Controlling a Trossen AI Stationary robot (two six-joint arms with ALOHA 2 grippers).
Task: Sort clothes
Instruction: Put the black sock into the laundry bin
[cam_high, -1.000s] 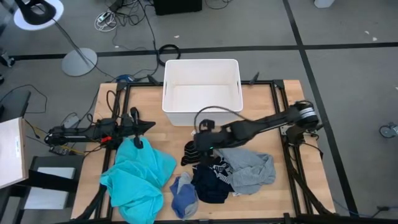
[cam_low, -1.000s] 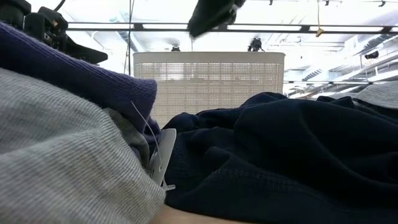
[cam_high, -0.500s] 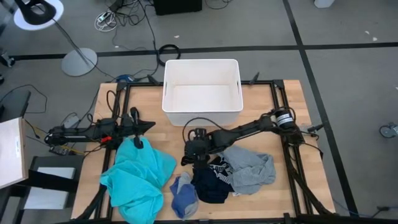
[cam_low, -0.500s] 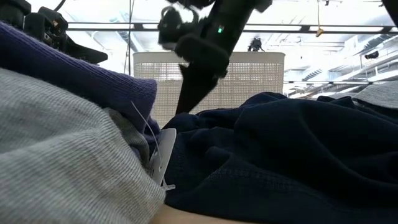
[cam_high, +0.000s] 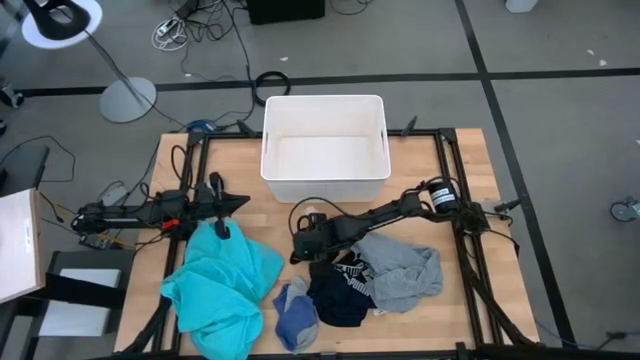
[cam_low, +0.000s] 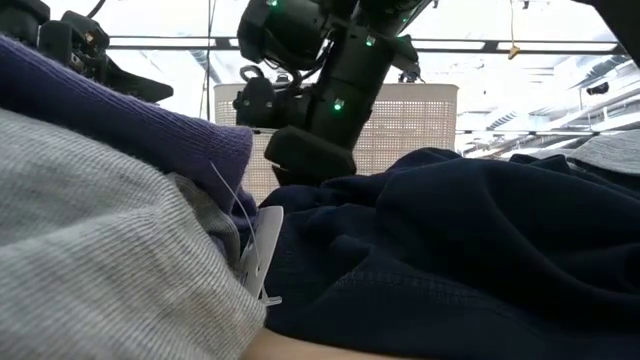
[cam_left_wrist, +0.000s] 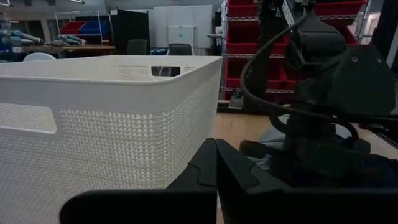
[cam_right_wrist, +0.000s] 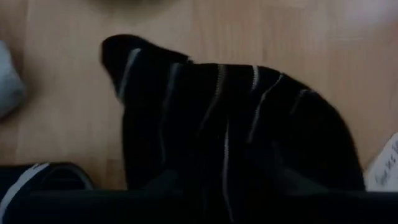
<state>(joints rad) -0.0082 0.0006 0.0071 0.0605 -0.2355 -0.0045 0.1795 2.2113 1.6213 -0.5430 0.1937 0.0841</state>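
Small black striped socks (cam_right_wrist: 217, 124) lie on the wooden table in front of the bin. My right gripper (cam_high: 305, 243) is low over them, and in the low view (cam_low: 310, 150) it stands just behind the dark navy piece with white print (cam_high: 340, 290). The grey top (cam_high: 405, 270) lies to the right of it. The blue piece (cam_high: 297, 312) and the large turquoise shirt (cam_high: 220, 285) lie toward the near left. My left gripper (cam_high: 238, 203) is shut and empty, resting at the table's left.
The white rectangular plastic bin (cam_high: 325, 105) stands at the table's far middle and also shows in the left wrist view (cam_left_wrist: 93, 68). Bare wood lies between the bin and the clothes. Black frame rails run along the table's left and right sides.
My right gripper has come down and moved toward the table's left and near edge, ending low over the black striped socks. The clothes have stayed where they were.
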